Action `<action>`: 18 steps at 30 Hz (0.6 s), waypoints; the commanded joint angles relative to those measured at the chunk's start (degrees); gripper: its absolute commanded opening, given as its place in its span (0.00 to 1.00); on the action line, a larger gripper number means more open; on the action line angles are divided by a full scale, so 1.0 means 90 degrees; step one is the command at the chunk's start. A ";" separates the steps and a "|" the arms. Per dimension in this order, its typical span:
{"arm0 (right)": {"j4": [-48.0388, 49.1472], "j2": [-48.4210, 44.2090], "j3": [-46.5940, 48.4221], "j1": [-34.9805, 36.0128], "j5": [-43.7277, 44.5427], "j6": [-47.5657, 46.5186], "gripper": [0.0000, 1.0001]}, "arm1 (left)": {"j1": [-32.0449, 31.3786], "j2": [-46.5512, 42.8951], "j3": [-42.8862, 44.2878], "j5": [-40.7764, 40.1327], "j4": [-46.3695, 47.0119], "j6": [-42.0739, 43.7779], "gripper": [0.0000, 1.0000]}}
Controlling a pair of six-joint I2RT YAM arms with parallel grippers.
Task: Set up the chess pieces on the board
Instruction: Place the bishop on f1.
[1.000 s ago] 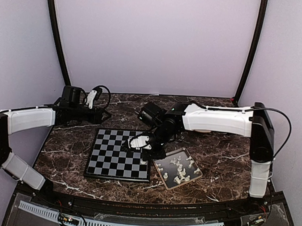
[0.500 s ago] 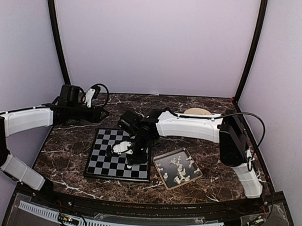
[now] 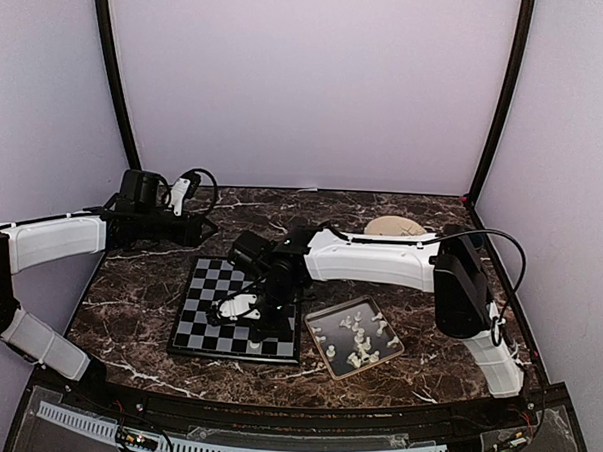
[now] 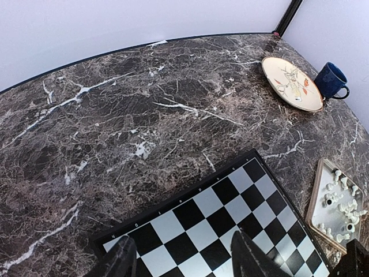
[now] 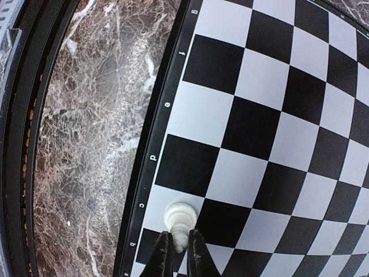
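The board [image 5: 259,121] reads g, f, e, d, c, b down its left border. The right gripper [image 5: 179,249] pinches the top of a cream piece [image 5: 180,216] at the white square by c, lower centre. The left gripper [image 4: 181,259] gapes empty.

A robotics lab test booth is indicated. A dark marbled tabletop [image 3: 138,299] is enclosed by plain pale walls [image 3: 308,86] and black frame poles [image 3: 111,73]. A white left arm [image 3: 56,237] and right arm [image 3: 380,261] are mounted at its near edge, with cabling [image 3: 205,182] left exposed.
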 commanded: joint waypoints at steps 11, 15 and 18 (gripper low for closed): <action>-0.0187 0.0221 0.0242 0.0137 -0.0167 -0.0078 0.11 | -0.0019 -0.0209 0.0180 -0.0030 -0.0072 0.0073 0.59; -0.0237 0.0196 0.0181 0.0182 -0.0175 -0.0150 0.13 | -0.0026 -0.0209 0.0181 -0.0027 -0.0072 0.0075 0.59; -0.0214 0.0189 0.0139 0.0204 -0.0091 -0.0139 0.17 | -0.0020 -0.0209 0.0181 -0.0021 -0.0062 0.0063 0.59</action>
